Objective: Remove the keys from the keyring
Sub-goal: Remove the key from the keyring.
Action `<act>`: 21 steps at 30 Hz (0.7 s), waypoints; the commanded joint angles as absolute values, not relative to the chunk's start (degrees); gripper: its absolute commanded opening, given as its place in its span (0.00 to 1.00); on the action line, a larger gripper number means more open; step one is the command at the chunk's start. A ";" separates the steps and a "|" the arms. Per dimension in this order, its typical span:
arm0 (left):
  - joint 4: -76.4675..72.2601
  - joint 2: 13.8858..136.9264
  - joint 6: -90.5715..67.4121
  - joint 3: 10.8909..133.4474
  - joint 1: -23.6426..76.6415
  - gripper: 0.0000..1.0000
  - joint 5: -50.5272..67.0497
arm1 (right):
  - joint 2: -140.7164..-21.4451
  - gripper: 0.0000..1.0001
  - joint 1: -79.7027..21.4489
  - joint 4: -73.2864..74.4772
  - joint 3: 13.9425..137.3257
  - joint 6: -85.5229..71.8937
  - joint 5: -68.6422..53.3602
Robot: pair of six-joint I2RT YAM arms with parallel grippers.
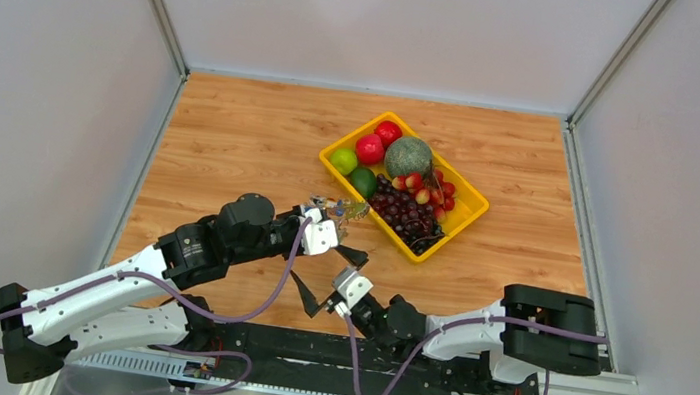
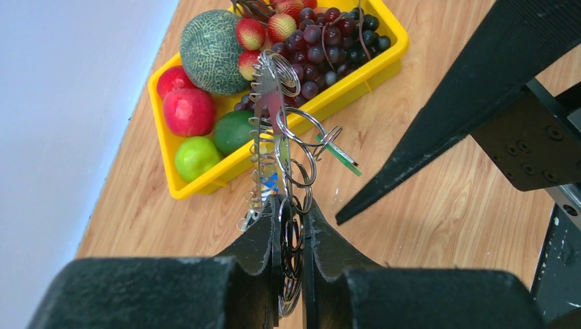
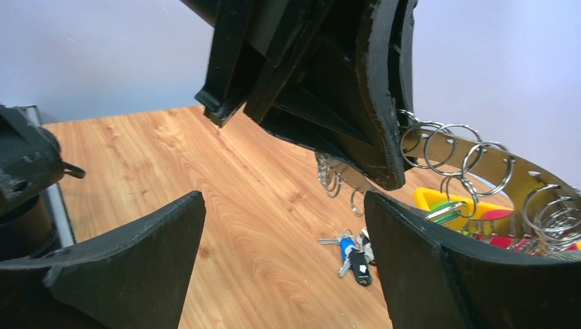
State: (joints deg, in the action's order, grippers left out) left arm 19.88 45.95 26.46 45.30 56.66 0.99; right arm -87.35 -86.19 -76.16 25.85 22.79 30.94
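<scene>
Left gripper (image 2: 291, 205) clamps keyring (image 2: 274, 103); right gripper (image 1: 340, 285) gaping, empty (just beside); fruit tray (image 2: 356, 82) beyond, coloured-key bunch (image 3: 353, 255) beneath

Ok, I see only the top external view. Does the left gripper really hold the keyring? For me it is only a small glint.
Observer: Yes. In the left wrist view the left gripper is shut on the keyring, which stands edge-on between its fingers.
Operator: And the right gripper, does it hold something?
Observer: No. Its wrist view shows the right gripper open wide, gripping nothing.
Operator: Is something lying on the table below them?
Observer: Yes, a small bunch of keys with blue and black heads lies on the table.
</scene>
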 commanded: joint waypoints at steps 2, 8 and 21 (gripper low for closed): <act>15.56 44.82 25.86 45.97 56.87 0.00 1.22 | -88.83 0.94 -86.42 -82.06 28.37 25.19 39.03; 15.56 44.74 25.84 45.97 56.88 0.00 1.36 | -88.72 0.95 -86.41 -85.09 27.24 27.64 44.21; 15.56 44.76 26.00 45.88 56.92 0.00 1.27 | -85.40 0.85 -86.65 -89.04 22.36 31.45 44.07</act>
State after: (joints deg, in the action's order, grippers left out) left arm 19.88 45.95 26.46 45.30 56.66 0.99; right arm -87.46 -86.21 -83.46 23.44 29.30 43.11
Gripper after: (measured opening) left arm 0.146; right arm 0.865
